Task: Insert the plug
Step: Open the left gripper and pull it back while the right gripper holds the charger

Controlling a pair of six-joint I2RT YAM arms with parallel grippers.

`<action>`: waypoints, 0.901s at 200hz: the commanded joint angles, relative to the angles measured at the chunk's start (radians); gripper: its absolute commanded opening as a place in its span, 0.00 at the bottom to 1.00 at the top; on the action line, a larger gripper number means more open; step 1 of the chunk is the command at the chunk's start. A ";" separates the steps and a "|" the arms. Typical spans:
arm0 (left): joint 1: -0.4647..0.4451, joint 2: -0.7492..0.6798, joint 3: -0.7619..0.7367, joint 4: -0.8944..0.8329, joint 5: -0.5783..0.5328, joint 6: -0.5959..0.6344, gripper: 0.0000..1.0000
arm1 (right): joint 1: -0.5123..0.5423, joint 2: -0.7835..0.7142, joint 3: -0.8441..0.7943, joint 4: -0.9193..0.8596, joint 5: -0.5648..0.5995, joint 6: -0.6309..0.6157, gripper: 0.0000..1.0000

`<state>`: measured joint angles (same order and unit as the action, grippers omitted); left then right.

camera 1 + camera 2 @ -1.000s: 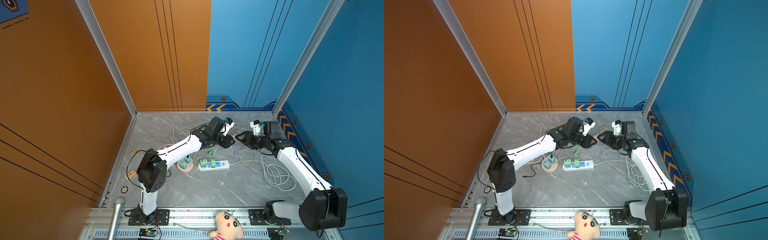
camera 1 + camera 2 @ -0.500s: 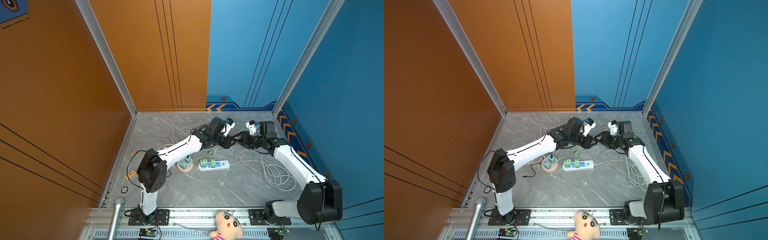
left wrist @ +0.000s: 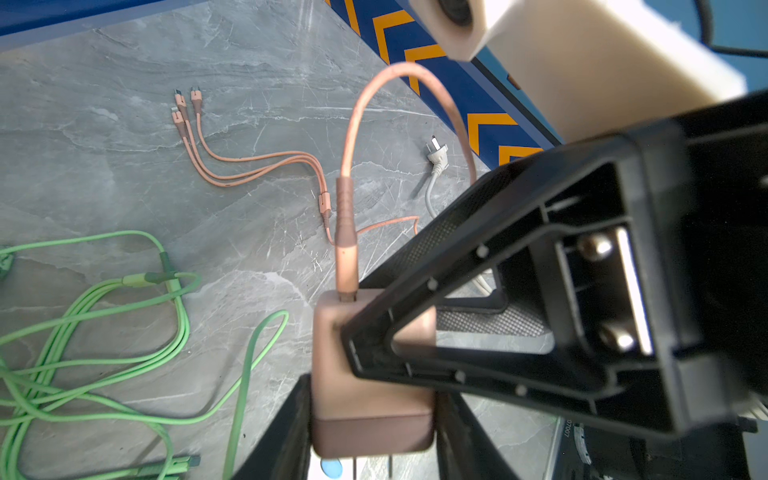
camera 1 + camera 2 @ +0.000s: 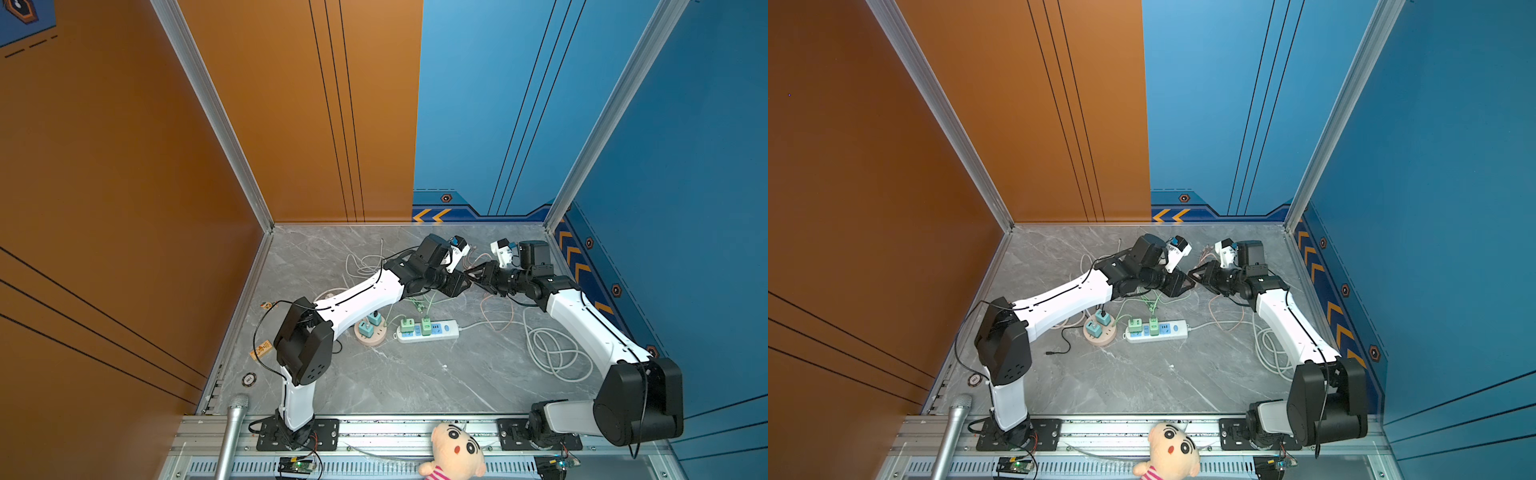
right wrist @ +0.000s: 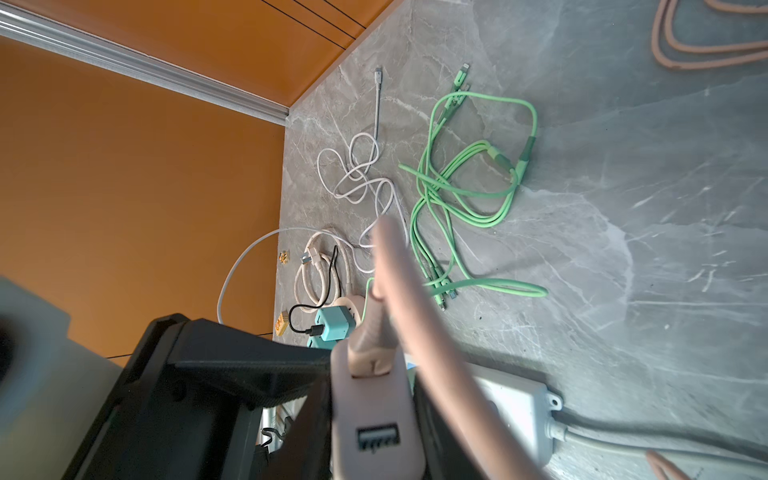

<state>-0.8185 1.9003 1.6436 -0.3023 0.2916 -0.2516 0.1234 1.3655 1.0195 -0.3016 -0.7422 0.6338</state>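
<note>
Left wrist view, left pincer (image 3: pixel 374 436) gripping pink charger (image 3: pixel 365 374), right pincer (image 5: pixel 376 415) closing on its body, open tabletop (image 3: pixel 124 166) beneath.

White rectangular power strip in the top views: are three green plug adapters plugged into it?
No: the white rectangular power strip holds only two green plug adapters, side by side.
</note>
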 commanded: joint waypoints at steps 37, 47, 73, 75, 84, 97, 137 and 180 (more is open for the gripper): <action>0.001 -0.015 -0.009 0.077 0.000 -0.012 0.50 | 0.004 0.006 -0.017 0.031 -0.027 0.021 0.13; 0.004 -0.024 -0.021 0.085 -0.004 -0.019 0.57 | 0.000 0.001 -0.018 0.031 -0.012 0.020 0.12; 0.013 -0.070 -0.067 0.100 -0.035 -0.020 0.64 | -0.016 -0.018 -0.021 0.025 0.030 0.008 0.11; 0.014 -0.075 -0.071 0.101 -0.037 -0.019 0.64 | -0.016 -0.020 -0.021 0.023 0.036 0.006 0.10; 0.019 -0.096 -0.091 0.100 -0.044 -0.018 0.64 | -0.015 -0.027 -0.022 0.011 0.060 -0.008 0.09; 0.028 -0.133 -0.124 0.104 -0.052 -0.018 0.65 | -0.009 -0.042 -0.031 0.008 0.085 -0.024 0.08; 0.066 -0.260 -0.245 0.105 -0.100 -0.030 0.67 | 0.026 -0.098 -0.070 -0.014 0.196 -0.104 0.08; 0.111 -0.387 -0.343 0.105 -0.159 -0.043 0.69 | 0.097 -0.201 -0.145 0.020 0.296 -0.239 0.05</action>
<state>-0.7303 1.5707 1.3453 -0.2043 0.1852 -0.2817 0.1875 1.2236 0.9150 -0.2985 -0.5209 0.5079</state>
